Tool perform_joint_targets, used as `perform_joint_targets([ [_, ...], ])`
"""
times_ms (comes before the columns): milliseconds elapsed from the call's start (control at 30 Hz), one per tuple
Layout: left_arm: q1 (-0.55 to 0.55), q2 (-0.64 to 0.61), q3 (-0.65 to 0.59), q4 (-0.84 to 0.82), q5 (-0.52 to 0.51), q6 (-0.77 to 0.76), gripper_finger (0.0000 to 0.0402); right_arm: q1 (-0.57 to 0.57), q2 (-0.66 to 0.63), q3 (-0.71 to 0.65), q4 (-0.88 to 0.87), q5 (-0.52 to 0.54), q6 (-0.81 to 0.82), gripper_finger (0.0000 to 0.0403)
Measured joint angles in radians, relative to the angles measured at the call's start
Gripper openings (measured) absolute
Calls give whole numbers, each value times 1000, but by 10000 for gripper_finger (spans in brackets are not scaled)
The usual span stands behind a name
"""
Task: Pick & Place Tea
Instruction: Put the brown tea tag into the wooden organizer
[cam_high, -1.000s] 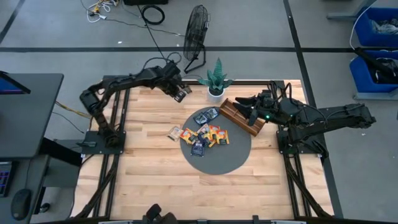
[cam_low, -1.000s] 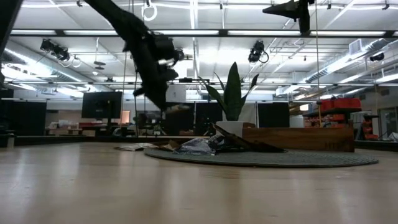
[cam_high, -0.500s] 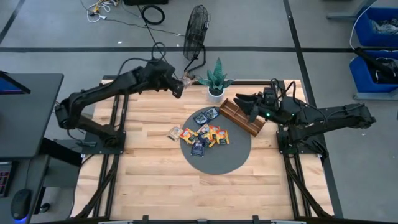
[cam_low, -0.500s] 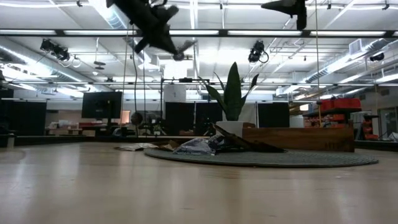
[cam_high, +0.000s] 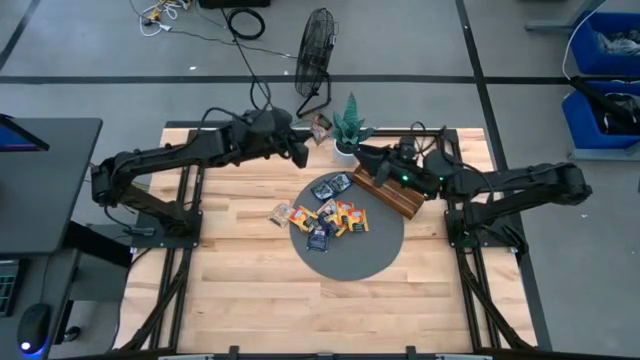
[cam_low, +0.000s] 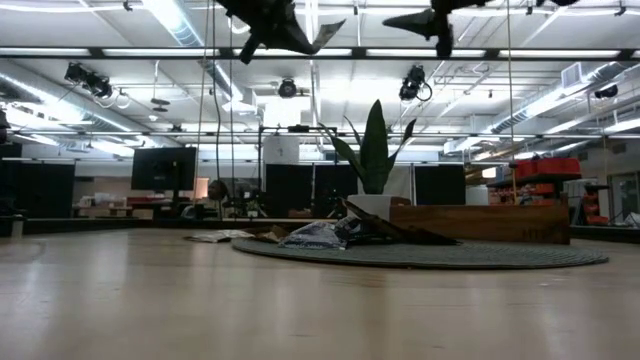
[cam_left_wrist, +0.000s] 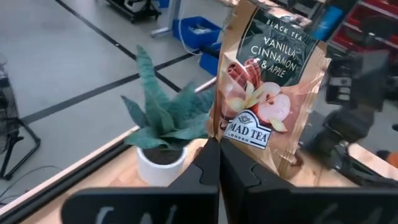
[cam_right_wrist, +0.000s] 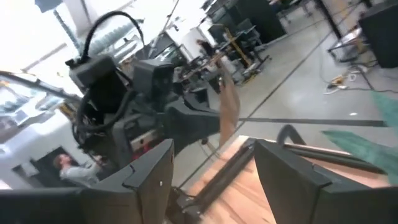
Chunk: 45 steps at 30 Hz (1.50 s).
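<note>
Wood tabletop (cam_high: 250, 260), round grey mat (cam_high: 372, 252): sachet handover, mid-air.

High view: left hand (cam_high: 300, 156), now swung beside the potted plant (cam_high: 347, 128), pinches one tea sachet (cam_high: 320, 128); right hand (cam_high: 362, 153), advanced over the wooden tray (cam_high: 392, 194), gapes toward it. Most remaining sachets (cam_high: 325, 215) on mat. Left wrist view: fingers closed on the sachet's lower edge. Right wrist view: fingers spread, sachet ahead; transfer likely imminent.
</note>
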Motion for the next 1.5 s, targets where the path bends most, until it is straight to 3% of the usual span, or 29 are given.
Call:
perform_joint_targets([
  [200, -51, 0, 0, 41, -84, -2, 1, -14, 90, 127, -134, -4, -1, 231],
  [400, -78, 0, 0, 56, -138, 7, 0, -26, 174, 224, -151, 14, -4, 231],
  [933, -116, 0, 0, 99, -142, 23, 1, -57, 257, 313, -146, 12, 2, 225],
  [1100, -116, 0, 0, 99, -142, 25, 1, -57, 257, 313, -146, 2, 2, 169],
  [1333, -116, 0, 0, 102, -142, 33, 1, -59, 257, 313, -147, -34, -15, 23],
  [1500, -116, 0, -1, 112, -142, 46, 1, -60, 257, 313, -145, -45, -37, 8],
])
